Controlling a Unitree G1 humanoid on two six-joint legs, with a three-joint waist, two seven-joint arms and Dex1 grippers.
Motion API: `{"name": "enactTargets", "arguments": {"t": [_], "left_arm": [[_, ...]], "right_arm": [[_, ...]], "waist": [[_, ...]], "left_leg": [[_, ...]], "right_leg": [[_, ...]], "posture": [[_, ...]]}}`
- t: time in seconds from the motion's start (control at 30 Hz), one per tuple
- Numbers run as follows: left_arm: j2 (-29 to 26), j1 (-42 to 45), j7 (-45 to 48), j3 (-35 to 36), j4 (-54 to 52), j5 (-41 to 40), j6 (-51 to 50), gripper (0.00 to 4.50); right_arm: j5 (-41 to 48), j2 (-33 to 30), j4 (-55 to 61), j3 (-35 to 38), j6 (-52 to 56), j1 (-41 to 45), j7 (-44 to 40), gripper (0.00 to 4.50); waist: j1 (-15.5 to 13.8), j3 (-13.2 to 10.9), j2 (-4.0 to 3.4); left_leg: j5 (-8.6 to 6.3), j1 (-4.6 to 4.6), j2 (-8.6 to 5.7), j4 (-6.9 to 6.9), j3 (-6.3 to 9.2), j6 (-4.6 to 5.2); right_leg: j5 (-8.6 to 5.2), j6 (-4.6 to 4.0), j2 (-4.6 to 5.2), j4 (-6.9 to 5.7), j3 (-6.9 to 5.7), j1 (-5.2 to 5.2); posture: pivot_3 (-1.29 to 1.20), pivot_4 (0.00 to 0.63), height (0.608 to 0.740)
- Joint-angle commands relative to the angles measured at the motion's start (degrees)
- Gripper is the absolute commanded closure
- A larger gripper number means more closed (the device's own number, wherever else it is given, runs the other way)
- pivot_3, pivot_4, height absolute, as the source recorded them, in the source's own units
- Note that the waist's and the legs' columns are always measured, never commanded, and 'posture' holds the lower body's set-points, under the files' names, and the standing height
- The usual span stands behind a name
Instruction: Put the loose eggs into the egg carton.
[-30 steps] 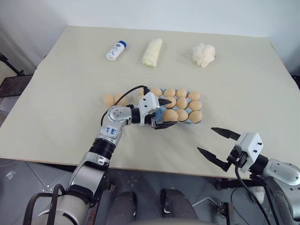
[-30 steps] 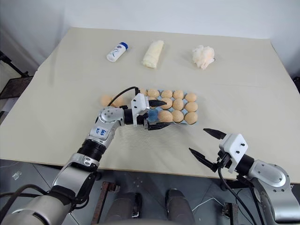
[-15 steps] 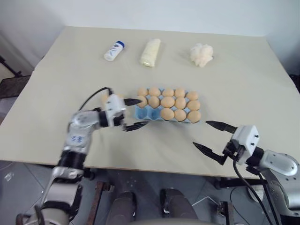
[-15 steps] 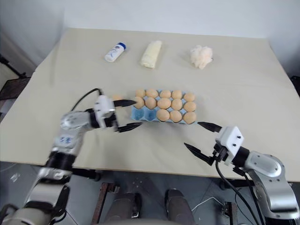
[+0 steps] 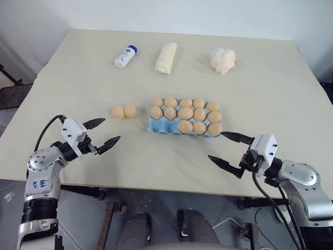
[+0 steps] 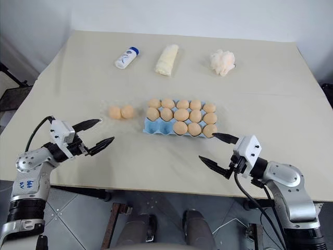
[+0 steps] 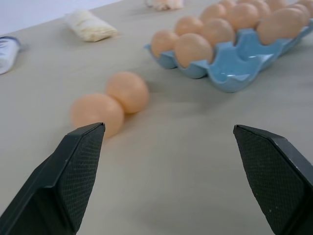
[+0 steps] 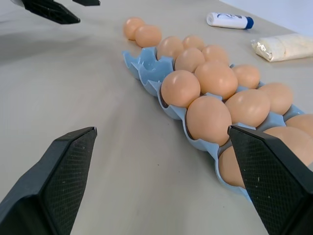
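Near the table's front edge, the left gripper [image 5: 101,133] hangs with its jaws wide apart and empty, pointing across the table toward the two loose eggs [image 5: 124,111]. These lie just beyond it and a little toward the table's middle, touching each other in a short row parallel to the front edge. The right gripper [image 5: 230,148], jaws likewise spread on nothing, sits by the front edge past the carton's right end, well apart from the pair, so the left arm looks the nearer one for the pick. The eggs are smooth, tan and alike. Just right of them, near mid-table, lies the light-blue egg carton [image 5: 157,126], with two cups at its front-left corner unfilled.
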State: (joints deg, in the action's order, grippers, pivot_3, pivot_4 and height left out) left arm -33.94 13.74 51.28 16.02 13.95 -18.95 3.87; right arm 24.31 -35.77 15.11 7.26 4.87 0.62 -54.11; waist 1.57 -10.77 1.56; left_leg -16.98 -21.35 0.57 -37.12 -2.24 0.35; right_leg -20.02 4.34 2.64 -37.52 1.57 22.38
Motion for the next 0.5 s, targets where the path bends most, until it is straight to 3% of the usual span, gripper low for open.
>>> {"name": "enactTargets", "arguments": {"t": [0.03,0.33,0.5], "left_arm": [[0.3,-0.9,-3.7,2.3,-2.3,-1.3,-1.2,0.02],[2.7,6.0,-9.8,-0.5,1.7,0.9,-2.7,0.02],[4.5,16.0,-12.0,-3.4,12.9,4.4,-0.4,0.02]], "right_arm": [[0.3,0.3,-0.6,0.3,-2.1,1.2,-0.9,0.0],[-0.4,1.1,-2.8,-1.2,-3.5,2.9,-1.3,0.0],[-0.7,1.2,-3.2,-1.5,-3.9,3.0,-1.1,0.0]], "waist": [[0.0,0.0,0.0],[-0.1,0.0,0.0],[-0.2,0.0,0.01]], "left_leg": [[0.0,0.0,0.0,0.0,0.0,0.0],[0.0,0.0,0.0,0.0,0.0,0.0],[0.01,-0.03,-0.03,-0.06,-0.01,0.01]], "right_leg": [[0.0,0.0,0.0,0.0,0.0,0.0],[0.0,0.0,0.0,-0.01,-0.02,0.0],[0.01,0.01,0.0,-0.02,-0.06,-0.01]], "posture": [[0.0,0.15,0.74],[0.0,0.15,0.74],[0.0,0.15,0.74]]}}
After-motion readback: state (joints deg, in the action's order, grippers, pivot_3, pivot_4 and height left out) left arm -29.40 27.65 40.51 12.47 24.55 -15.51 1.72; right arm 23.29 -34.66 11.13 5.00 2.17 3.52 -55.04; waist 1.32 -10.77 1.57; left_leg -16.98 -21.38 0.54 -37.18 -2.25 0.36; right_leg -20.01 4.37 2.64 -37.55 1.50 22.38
